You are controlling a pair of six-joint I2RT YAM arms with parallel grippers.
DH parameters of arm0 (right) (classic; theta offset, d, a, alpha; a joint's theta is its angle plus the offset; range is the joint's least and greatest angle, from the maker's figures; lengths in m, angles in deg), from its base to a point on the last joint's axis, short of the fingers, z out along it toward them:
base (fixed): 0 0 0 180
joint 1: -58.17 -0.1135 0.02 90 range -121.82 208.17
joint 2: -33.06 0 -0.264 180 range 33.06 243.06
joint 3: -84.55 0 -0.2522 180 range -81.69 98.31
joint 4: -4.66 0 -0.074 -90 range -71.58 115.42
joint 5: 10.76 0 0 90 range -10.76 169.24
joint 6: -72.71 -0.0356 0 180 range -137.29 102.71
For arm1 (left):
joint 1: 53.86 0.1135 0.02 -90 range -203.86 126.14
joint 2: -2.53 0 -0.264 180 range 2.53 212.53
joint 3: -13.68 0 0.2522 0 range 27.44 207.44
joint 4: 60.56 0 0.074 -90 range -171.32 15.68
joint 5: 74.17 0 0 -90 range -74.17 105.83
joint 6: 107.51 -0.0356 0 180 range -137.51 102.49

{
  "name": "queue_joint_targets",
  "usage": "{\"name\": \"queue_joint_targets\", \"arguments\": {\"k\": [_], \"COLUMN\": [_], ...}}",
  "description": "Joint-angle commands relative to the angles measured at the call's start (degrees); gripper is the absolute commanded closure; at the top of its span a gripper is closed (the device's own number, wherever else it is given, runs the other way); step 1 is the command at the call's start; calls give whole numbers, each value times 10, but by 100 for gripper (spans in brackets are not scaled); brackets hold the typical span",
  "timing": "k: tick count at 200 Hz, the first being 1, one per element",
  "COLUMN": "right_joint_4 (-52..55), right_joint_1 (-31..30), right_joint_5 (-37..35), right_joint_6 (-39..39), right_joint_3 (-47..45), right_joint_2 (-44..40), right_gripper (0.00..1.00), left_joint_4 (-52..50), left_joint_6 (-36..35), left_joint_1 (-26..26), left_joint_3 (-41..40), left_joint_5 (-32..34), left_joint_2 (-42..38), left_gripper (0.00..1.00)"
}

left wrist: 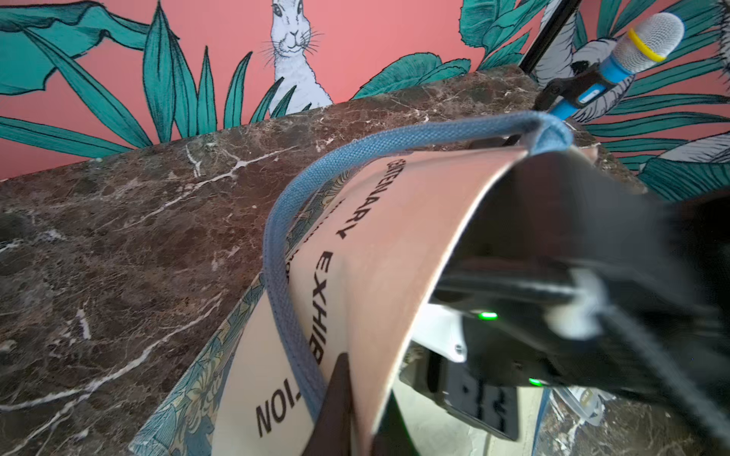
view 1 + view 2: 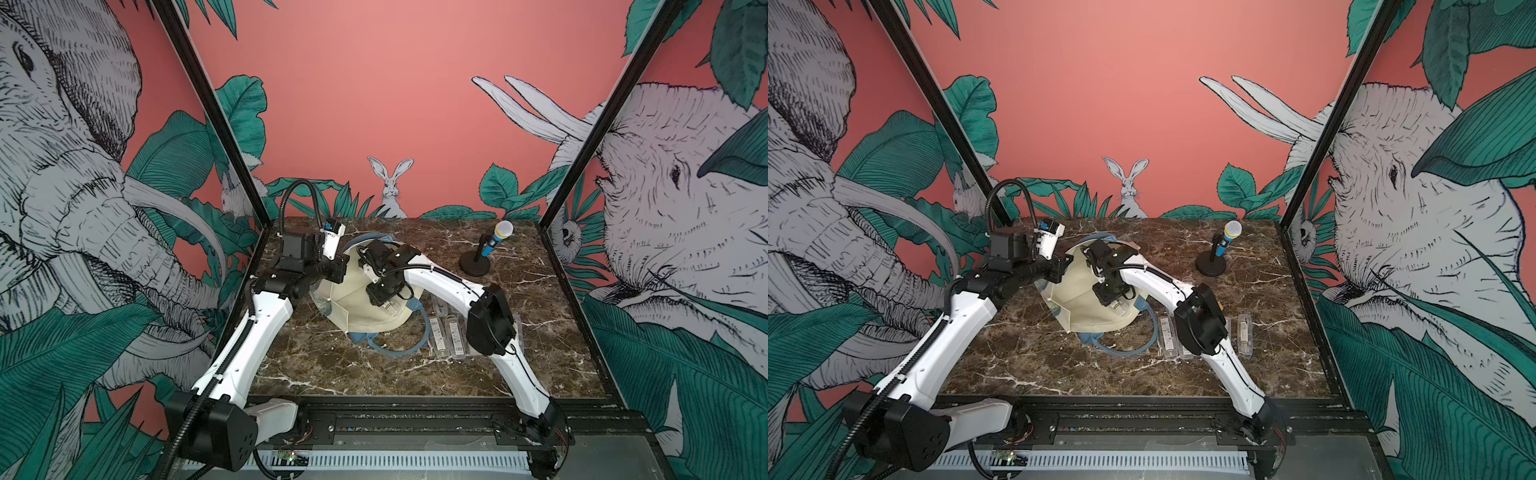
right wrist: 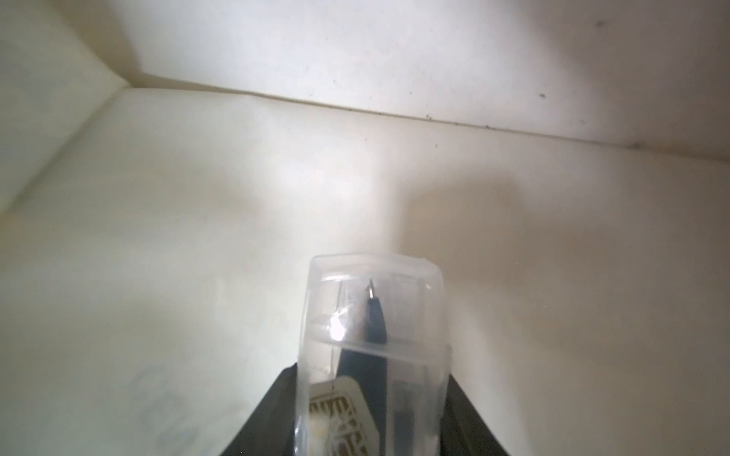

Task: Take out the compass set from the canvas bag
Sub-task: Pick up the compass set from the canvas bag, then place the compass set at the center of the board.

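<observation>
A: Since the compass set (image 3: 375, 316) is a clear hard-plastic case, I'd expect it to be light, stiff and slick. It's inside the canvas bag (image 2: 374, 320), between the right gripper (image 3: 371, 379) jaws.
B: Clamped?
A: Pads look to be against its two sides; can't tell if seated. Squeeze there, gently, since the lid may pop.
B: Left?
A: Left gripper (image 1: 355, 418) is pinched shut on the soft rim and strap (image 1: 276, 221), mouth held open.

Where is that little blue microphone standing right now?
In a top view the blue microphone sits tilted in its black stand near the far right corner of the marble table, beyond the canvas bag and the clear cases.
</observation>
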Motion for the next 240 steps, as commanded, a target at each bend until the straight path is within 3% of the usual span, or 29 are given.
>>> {"name": "queue_joint_targets", "arguments": {"k": [1,42,73,116,188,240], "right_joint_4": [-15,-27,-50,-192,-377,-404], "right_joint_1": [-1,-4,7,121,137,135], "right_joint_5": [22,48,-7,-63,-54,-42], "right_joint_6": [-19,-44,-65,-175,-255,-256], "right_joint_3": [-23,-62,-122,-358,-449,-447], "right_joint_2": [-87,-197,-309,-436,-290,-201], "right_gripper": [56,58,58,60,59,57], "left_joint_4": [-12,-37,-67,-79,-92,-75], "left_joint_6": [23,59,86,120,123,122], "left_joint_1": [4,15,36,72,104,107], "left_joint_3": [26,50,59,50,38,26], "left_joint_5": [32,75,101,96,96,74], "left_joint_2": [1,3,-3,-36,-75,-71], "left_gripper": [100,100,100,100,100,100]}}
